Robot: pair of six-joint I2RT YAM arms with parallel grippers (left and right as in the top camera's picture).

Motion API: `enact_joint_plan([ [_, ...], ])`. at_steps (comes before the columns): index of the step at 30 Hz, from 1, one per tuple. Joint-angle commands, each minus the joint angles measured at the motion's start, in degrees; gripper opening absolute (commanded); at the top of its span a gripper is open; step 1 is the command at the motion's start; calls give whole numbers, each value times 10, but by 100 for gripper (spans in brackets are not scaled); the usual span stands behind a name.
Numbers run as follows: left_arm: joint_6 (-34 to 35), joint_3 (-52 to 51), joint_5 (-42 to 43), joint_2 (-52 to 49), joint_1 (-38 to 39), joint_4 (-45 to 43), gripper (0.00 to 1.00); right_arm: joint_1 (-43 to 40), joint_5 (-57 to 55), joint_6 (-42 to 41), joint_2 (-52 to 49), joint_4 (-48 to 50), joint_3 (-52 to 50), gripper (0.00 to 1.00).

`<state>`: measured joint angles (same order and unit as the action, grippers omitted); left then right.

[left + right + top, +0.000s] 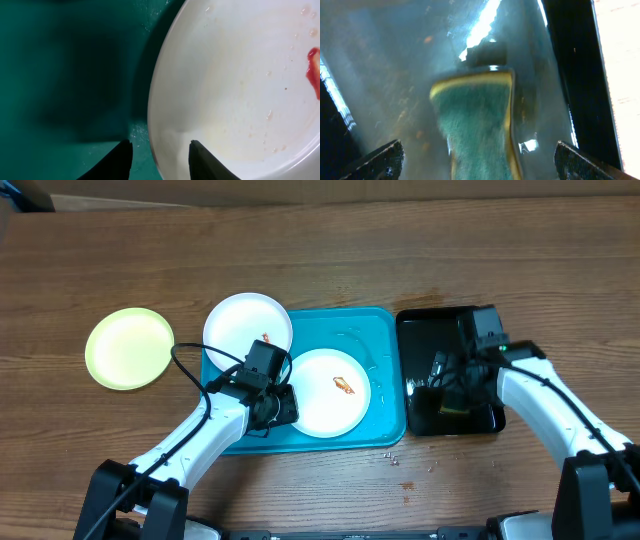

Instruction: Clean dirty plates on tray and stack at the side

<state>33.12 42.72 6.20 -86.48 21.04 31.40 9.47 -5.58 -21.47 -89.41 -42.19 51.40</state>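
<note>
My left end effector (159, 150), half spread, straddles the plate (235, 75) rim in the tray (60, 75), with bare tray beside it. My right end effector (477, 155) is spread wide over the sponge (475, 120) in the black tray (428, 330).

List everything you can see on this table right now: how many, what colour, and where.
table: one, brown wood, under everything
tray: one, turquoise, middle of the table
centre plate: one, white with an orange smear, in the tray
corner plate: one, white with a small orange smear, overhanging the tray's far left corner
green plate: one, pale green, on the table left of the tray
black tray: one, black, right of the turquoise tray
sponge: one, green with a yellow edge, in the black tray
crumbs: a few, pale, on the table near the tray's front right corner
left gripper: one, black fingers, open, straddling the centre plate's rim
right gripper: one, black fingers, open wide over the sponge
</note>
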Motion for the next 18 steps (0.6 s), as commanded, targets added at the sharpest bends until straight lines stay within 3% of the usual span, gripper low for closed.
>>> enact_joint_plan([
  [1, 7, -3, -25, -6, 5, -5, 40, 2, -30, -13, 4, 56, -39, 97],
  [5, 7, -3, -31, -6, 5, -21, 40, 2, -30, -11, 3, 127, -67, 93],
  [8, 7, -3, -33, -6, 5, -28, 40, 2, -28, -11, 3, 134, -71, 70],
  [16, 7, -3, -33, -6, 5, -28, 40, 2, -18, -13, 3, 80, -72, 71],
  [18, 7, -3, -33, -6, 5, -30, 40, 2, -18, -13, 3, 85, -72, 46],
])
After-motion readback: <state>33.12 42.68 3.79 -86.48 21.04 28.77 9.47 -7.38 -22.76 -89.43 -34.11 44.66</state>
